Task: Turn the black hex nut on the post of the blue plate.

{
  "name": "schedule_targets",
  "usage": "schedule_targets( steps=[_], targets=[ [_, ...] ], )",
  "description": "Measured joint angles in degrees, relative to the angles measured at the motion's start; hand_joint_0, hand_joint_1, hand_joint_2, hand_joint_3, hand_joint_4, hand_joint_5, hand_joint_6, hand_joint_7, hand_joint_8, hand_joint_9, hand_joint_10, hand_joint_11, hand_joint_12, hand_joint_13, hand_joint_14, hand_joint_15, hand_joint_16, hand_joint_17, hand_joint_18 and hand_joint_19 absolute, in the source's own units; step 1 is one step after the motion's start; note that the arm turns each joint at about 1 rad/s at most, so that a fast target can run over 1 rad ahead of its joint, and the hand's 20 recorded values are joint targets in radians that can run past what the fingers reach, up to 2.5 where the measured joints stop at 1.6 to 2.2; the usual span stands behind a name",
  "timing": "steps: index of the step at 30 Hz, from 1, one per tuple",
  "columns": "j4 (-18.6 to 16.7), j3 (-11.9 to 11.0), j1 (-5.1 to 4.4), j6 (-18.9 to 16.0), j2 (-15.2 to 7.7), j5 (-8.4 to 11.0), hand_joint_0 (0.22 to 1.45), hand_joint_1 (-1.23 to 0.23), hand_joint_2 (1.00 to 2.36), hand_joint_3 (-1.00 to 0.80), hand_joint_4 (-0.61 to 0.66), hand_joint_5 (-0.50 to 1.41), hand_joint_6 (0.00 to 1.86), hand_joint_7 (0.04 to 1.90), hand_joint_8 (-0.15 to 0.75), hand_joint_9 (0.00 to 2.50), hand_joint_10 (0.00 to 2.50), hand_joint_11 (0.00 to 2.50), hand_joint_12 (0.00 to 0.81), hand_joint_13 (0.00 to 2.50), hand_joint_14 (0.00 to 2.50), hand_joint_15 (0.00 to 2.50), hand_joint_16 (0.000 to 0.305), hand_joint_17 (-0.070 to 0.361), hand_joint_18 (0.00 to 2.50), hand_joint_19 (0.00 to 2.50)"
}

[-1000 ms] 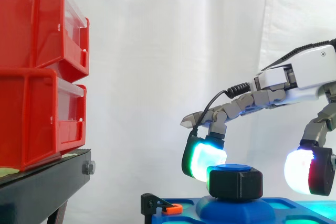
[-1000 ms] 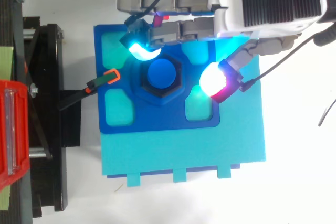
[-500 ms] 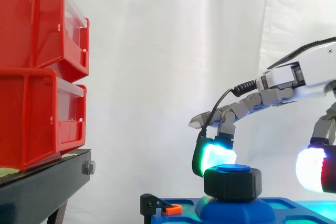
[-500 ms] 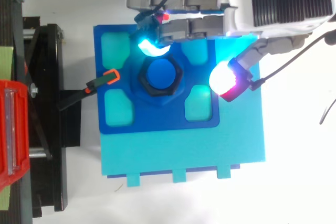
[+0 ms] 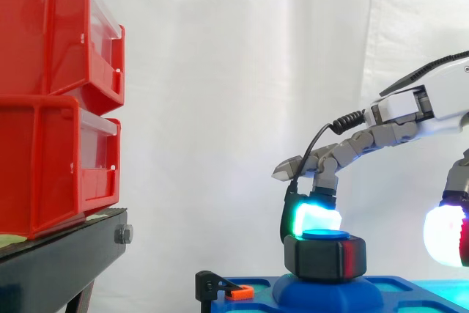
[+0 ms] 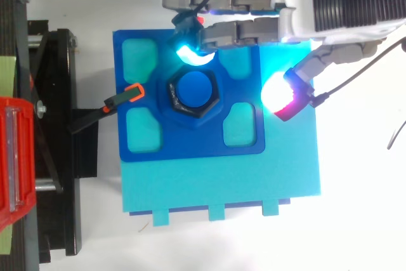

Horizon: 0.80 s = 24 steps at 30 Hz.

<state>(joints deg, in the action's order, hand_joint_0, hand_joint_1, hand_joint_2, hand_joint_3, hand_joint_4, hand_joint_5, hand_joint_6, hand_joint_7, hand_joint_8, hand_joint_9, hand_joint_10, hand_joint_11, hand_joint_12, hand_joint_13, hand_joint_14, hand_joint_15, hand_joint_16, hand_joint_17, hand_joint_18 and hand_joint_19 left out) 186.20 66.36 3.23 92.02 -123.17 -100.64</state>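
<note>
Red bins (image 5: 51, 100), stacked two high on a black stand (image 5: 66, 254), occupy the left. Right of the stand, an orange-tipped black clip (image 6: 133, 92) sits at the left edge of the blue plate (image 6: 190, 147), which lies on a lighter cyan base (image 6: 222, 185). Black hex nut (image 5: 325, 256) sits on the blue post (image 6: 193, 88) at the plate's middle. Robot hand (image 5: 418, 111) reaches in from the right, spread and gripping nothing. Its cyan-glowing fingertip (image 5: 315, 219) hangs just beyond the nut's far edge, contact uncertain. Thumb pad (image 6: 277, 95), white and red, stands well apart to the right.
</note>
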Motion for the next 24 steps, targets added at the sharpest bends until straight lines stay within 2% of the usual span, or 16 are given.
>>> schedule_targets(
  steps=[13,24],
  targets=[
    [2.6,0.0,0.10,0.6,0.6,0.09,0.44,-0.64,1.00,-0.50,0.03,-0.30,0.50,0.82,0.088,0.00,0.00,0.00,0.280,0.00,0.00,0.03,0.039,0.088,0.07,0.16],
    [3.4,0.0,-0.01,0.7,1.0,0.12,0.44,-0.64,1.00,-0.50,0.03,-0.30,0.50,0.83,0.088,0.00,0.00,0.00,0.279,0.00,0.00,0.03,0.039,0.087,0.07,0.16]
  ],
)
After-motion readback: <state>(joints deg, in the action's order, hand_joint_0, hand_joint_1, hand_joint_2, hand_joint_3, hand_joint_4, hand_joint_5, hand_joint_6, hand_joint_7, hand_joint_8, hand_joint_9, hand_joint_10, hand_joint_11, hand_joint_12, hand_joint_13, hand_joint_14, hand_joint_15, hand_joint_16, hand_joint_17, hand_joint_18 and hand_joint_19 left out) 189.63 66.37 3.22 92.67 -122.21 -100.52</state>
